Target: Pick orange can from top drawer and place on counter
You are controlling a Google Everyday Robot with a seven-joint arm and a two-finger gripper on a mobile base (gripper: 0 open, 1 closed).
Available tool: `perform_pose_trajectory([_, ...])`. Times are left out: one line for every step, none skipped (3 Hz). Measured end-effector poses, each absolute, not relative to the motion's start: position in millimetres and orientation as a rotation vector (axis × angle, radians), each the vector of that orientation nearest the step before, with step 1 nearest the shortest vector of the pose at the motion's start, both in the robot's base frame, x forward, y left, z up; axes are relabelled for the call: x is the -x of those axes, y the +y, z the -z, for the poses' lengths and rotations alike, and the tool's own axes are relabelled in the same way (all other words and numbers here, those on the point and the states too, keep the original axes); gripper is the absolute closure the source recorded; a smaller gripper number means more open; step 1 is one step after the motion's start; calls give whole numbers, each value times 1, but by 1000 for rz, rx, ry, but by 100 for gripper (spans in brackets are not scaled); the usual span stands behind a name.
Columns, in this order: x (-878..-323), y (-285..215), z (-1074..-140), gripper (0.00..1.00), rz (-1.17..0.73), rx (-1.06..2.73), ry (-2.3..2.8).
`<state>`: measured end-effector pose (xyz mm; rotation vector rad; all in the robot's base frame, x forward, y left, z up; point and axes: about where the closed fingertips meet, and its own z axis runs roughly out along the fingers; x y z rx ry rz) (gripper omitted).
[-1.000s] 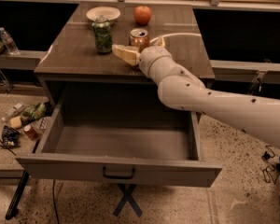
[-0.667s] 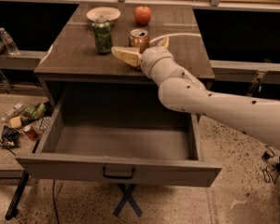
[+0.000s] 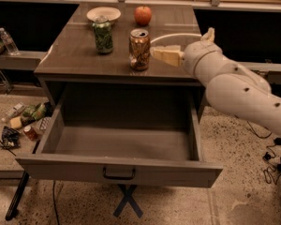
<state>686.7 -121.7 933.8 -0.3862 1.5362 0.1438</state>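
The orange can (image 3: 139, 49) stands upright on the counter (image 3: 75, 55), near its front edge and right of centre. My gripper (image 3: 180, 43) is over the counter just right of the can, open and apart from it, with one pale finger (image 3: 166, 55) pointing at the can's side. The white arm reaches in from the right. The top drawer (image 3: 117, 170) is pulled fully out below the counter and its inside is bare.
A green patterned can (image 3: 103, 34) stands left of the orange can. A white bowl (image 3: 103, 14) and a red apple (image 3: 143, 15) sit at the counter's back. A water bottle (image 3: 8, 41) stands on the left shelf. Litter (image 3: 23, 123) lies on the floor left of the drawer.
My gripper has drawn back to the right, away from the orange can. The can stays standing on the counter, free of the fingers.
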Motion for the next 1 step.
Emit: perform_pose_trajectory([-633, -213, -980, 0, 89, 391, 1585])
